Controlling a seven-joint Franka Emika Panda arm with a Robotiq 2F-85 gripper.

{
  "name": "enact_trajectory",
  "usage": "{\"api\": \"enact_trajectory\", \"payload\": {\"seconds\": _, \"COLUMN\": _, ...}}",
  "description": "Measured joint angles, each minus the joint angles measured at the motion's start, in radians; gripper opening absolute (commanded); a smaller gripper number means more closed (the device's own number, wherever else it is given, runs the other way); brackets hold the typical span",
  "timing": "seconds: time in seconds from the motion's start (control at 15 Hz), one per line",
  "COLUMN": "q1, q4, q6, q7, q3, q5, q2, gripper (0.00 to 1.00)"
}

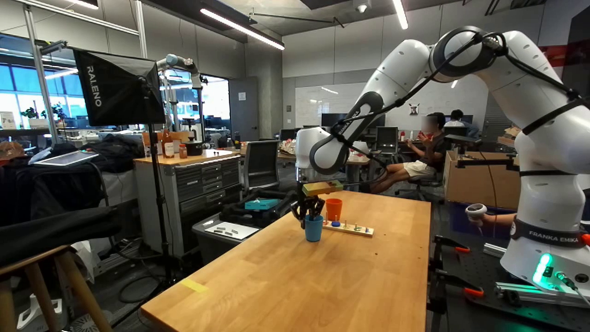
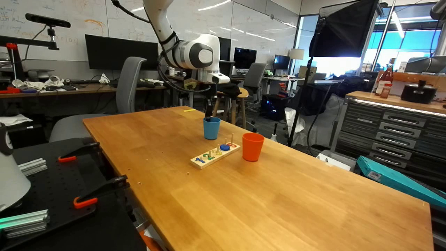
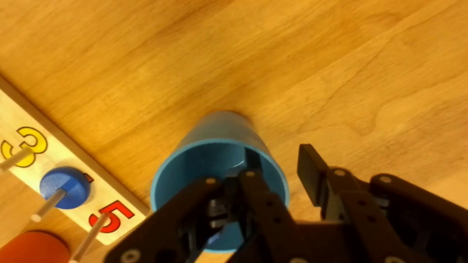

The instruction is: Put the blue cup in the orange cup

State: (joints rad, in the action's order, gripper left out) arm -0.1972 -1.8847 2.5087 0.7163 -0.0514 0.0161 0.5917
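While one finger sits inside the blue cup, the other is outside

Although an exterior view shows the orange cup whole, the wrist view crops it. The gripper is spread, gripping nothing, the blue cup's wall between its fingers. Plain and tapered, that cup stands upright on the table.

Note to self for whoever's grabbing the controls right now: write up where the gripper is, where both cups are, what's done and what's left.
Gripper: open, one finger inside the blue cup, the other outside; the cup's wall lies between them, not clamped.
Blue cup: upright on the table.
Orange cup: upright on the table, near the 5 end of the peg board.
Done: fingers placed astride the wall.
Left: close on the wall, lift, carry to the orange cup, lower in, release.
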Motion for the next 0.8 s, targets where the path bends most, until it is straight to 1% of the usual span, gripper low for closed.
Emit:
{"api": "enact_trajectory", "payload": {"seconds": 0.07, "q1": 0.0, "q4": 0.003, "q6": 0.0, "q7": 0.0, "q3": 0.0, "q5": 0.0, "q2": 0.001, "gripper": 0.0}}
{"api": "enact_trajectory", "payload": {"seconds": 0.4, "q1": 0.001, "q4": 0.035, "q6": -0.004, "q7": 0.01, "q3": -0.002, "q5": -0.001, "q2": -0.002, "gripper": 0.01}}
{"api": "enact_trajectory", "payload": {"seconds": 0.6, "q1": -0.001, "q4": 0.093, "q6": -0.02, "q7": 0.03, "q3": -0.002, "q5": -0.002, "q2": -0.006, "gripper": 0.01}}
{"api": "enact_trajectory", "payload": {"seconds": 0.8, "q1": -0.002, "q4": 0.174, "q6": -0.062, "q7": 0.058, "q3": -0.009, "q5": 0.0, "q2": -0.029, "gripper": 0.01}}
